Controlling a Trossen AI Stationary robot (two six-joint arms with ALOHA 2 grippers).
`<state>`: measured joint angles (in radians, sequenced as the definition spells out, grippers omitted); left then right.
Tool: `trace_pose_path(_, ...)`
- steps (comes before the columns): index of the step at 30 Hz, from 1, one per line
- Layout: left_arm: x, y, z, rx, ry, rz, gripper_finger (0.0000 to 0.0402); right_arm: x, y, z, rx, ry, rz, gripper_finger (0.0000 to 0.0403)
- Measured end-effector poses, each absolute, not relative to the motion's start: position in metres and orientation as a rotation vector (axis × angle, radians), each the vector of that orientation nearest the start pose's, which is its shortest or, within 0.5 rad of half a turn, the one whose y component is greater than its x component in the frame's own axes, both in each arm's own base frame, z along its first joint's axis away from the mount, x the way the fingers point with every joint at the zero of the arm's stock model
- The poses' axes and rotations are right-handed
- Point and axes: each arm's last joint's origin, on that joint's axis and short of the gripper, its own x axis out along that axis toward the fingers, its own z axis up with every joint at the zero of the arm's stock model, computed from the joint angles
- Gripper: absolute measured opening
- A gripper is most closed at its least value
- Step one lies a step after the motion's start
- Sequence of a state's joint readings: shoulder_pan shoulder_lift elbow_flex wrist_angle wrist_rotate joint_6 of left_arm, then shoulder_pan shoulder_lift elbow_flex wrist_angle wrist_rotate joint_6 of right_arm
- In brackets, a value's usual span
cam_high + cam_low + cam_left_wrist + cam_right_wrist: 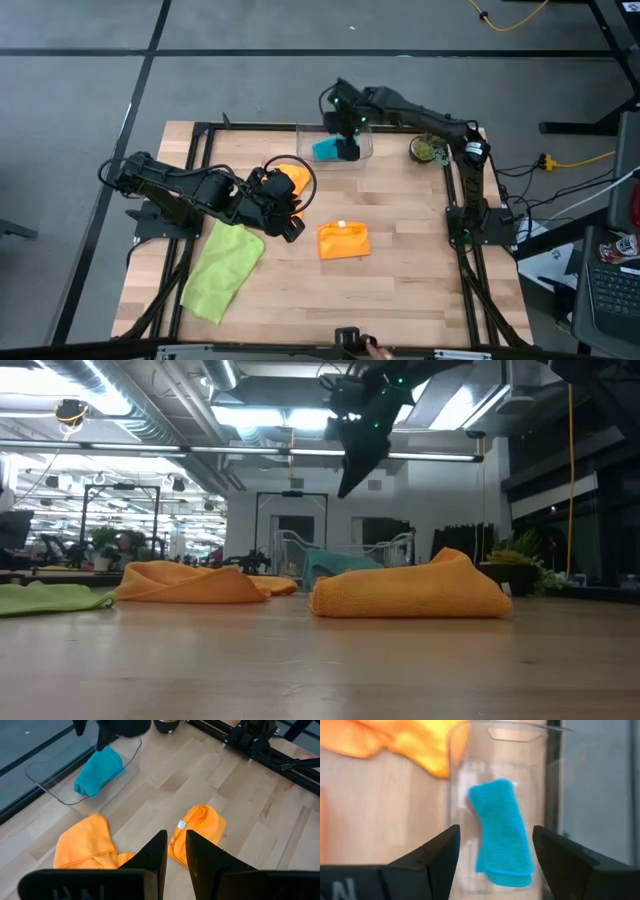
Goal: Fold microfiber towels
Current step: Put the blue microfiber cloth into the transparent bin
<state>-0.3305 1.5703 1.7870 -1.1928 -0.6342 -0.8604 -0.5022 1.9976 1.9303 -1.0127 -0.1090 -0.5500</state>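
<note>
While the folded teal towel [500, 832] lies in the clear bin [365, 150] beneath the spread right gripper [495, 855], one orange towel [344, 240] is folded; the other is not.

Bare surface [400, 220] lies open between the folded orange towel [344, 240] and the right frame rail. The left arm, the crumpled orange towel [292, 178] and the lime towel [224, 268] crowd the left half. At the far edge, the clear bin [362, 148] holding the teal towel [328, 150] sits under the right gripper [349, 148], jaws apart.

Right claw [349, 150] hides part of teal towel [326, 150].
</note>
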Motion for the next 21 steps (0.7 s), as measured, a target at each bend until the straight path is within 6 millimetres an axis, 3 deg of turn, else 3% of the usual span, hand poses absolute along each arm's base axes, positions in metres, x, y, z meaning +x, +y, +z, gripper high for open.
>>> trace_pose_path(3,0.287,-0.08,0.403,-0.346,0.67,0.613,0.0062,0.369,-0.206,0.31,-0.113,1.055,-0.057,0.0252)
trace_pose_path(9,0.288,-0.078,0.403,-0.363,0.683,0.606,0.0062,0.371,-0.212,0.306,-0.095,1.043,-0.079,0.0252)
trace_pose_path(21,0.293,-0.056,0.403,-0.407,0.686,0.659,0.0062,0.392,-0.235,0.23,-0.176,1.22,-0.019,0.0252)
